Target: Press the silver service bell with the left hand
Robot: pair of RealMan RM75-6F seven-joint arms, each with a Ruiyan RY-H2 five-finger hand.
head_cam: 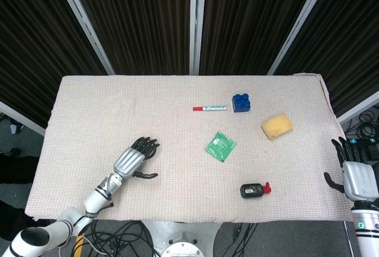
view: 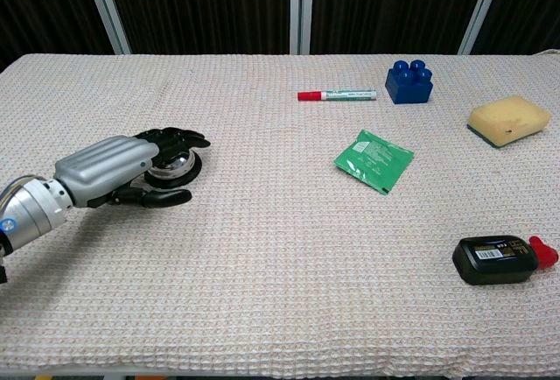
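Chest view showed the left hand (view: pixel 118 170), empty with fingers spread, covering the silver service bell (view: pixel 171 166), needing a downward press.

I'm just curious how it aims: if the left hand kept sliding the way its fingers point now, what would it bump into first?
The left hand already covers the silver service bell, so that comes first. Beyond it, probably the green packet, though depth is unclear.
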